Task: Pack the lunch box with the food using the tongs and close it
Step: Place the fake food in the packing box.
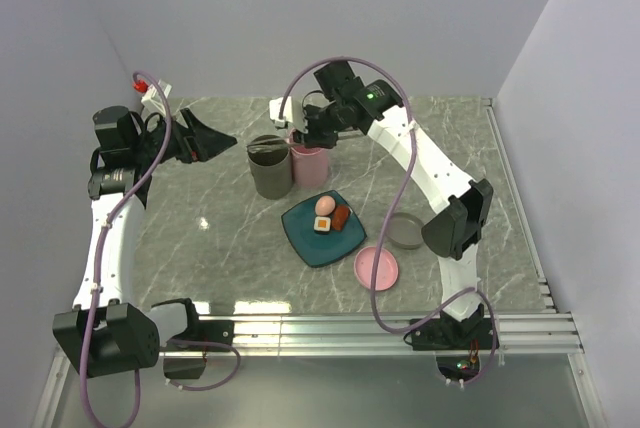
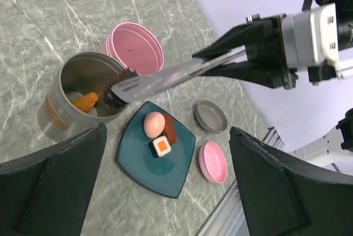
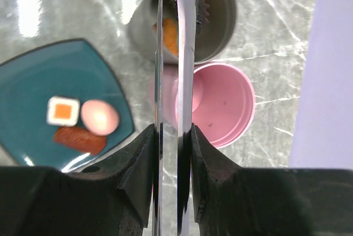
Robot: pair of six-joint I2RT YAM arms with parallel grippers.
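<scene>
My right gripper (image 3: pixel 172 132) is shut on the silver tongs (image 3: pixel 185 54). The tong tips pinch a dark brown piece (image 2: pixel 113 95) over the mouth of the grey lunch box tier (image 1: pixel 268 174). An orange nugget (image 2: pixel 85 101) lies inside that tier. The pink tier (image 1: pixel 308 164) stands beside it and looks empty. On the teal plate (image 1: pixel 318 246) lie the pink egg-like ball (image 1: pixel 325 206), the red-brown sausage (image 1: pixel 342 216) and the white-and-orange block (image 1: pixel 323 224). My left gripper (image 1: pixel 215 138) hangs open at the far left, holding nothing.
A grey lid (image 1: pixel 405 231) and a pink lid (image 1: pixel 376 268) lie right of the plate, toward the front. A metal rail (image 1: pixel 400 326) runs along the table's near edge. Walls close in the back and both sides.
</scene>
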